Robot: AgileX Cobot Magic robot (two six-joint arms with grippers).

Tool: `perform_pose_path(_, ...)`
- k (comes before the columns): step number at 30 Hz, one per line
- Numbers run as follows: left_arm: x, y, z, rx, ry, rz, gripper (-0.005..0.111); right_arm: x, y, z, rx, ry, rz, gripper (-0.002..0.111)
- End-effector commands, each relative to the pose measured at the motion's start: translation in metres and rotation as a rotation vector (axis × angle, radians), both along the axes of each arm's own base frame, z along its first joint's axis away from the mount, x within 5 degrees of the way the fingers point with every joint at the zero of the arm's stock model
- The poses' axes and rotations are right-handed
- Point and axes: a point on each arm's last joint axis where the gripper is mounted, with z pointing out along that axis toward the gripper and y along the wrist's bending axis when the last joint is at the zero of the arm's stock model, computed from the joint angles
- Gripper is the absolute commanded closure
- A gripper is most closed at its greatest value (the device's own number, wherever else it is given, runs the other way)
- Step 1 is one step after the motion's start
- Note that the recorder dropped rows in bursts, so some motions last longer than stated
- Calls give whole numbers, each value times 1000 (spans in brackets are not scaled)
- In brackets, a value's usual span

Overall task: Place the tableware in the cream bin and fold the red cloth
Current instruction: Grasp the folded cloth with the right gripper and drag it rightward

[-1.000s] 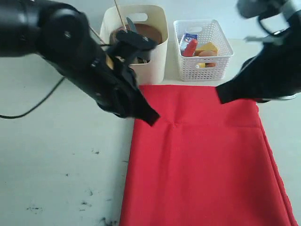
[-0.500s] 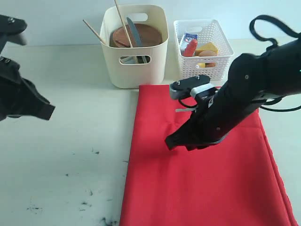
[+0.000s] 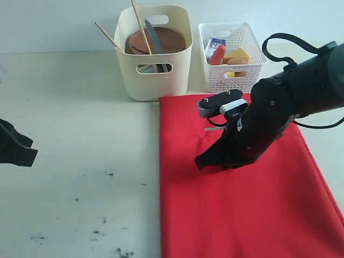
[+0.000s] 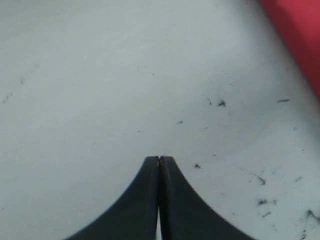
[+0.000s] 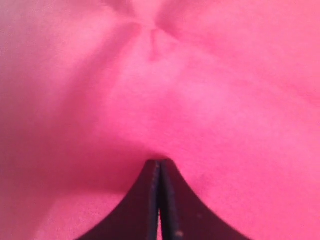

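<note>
The red cloth [image 3: 258, 209] lies flat on the right half of the table, its far edge near the bins. My right gripper [image 3: 200, 161] is shut, and its tips [image 5: 160, 161] rest on the cloth with no fabric seen between the jaws; a small pucker [image 5: 155, 35] shows beyond them. The cream bin [image 3: 153, 75] holds a brown plate [image 3: 164, 38], a knife [image 3: 152, 35] and chopsticks [image 3: 136, 19] sticking up. My left gripper [image 3: 32, 153] hangs shut at the far left over bare table [image 4: 125, 75], with the cloth's edge [image 4: 300, 35] off to one side.
A white lattice basket [image 3: 231, 75] with food items and a carton [image 3: 216, 44] stands right of the cream bin. Dark smudges [image 3: 107, 220] mark the table near the front. A black cable [image 3: 285, 45] loops above my right arm.
My left arm has swung away from the cream bin to the far left. My right arm came down onto the cloth, and the cloth's left edge has shifted to the right.
</note>
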Motion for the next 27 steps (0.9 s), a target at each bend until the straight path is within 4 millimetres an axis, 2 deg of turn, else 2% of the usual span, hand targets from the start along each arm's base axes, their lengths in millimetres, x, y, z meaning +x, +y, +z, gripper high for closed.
perform_pose_path(1,-2,2,5,-14,-33,9,105,-6,-36,-8,-167,45,-79,108)
perform_pose_path(7,-4,3,10,-23,-59,7,105,-10,-77,-2,-197,39,-194,108)
perform_pose_path(10,-6,3,13,-29,-75,8,105,-4,-103,1,-231,0,-283,108)
perform_pose_path(13,-7,4,15,-34,-86,9,105,9,-123,14,-208,-86,-382,108)
perform_pose_path(16,-7,4,15,-35,-88,10,105,23,-135,37,-150,-174,-476,108)
perform_pose_path(19,-6,3,15,-37,-94,10,105,31,-128,63,-42,-255,-527,108)
perform_pose_path(21,-6,3,15,-39,-98,11,105,33,-110,75,81,-308,-508,108)
perform_pose_path(24,-6,3,16,-42,-102,12,105,30,-80,78,164,-315,-386,108)
perform_pose_path(27,-6,3,16,-43,-102,13,105,24,-55,64,156,-263,-253,108)
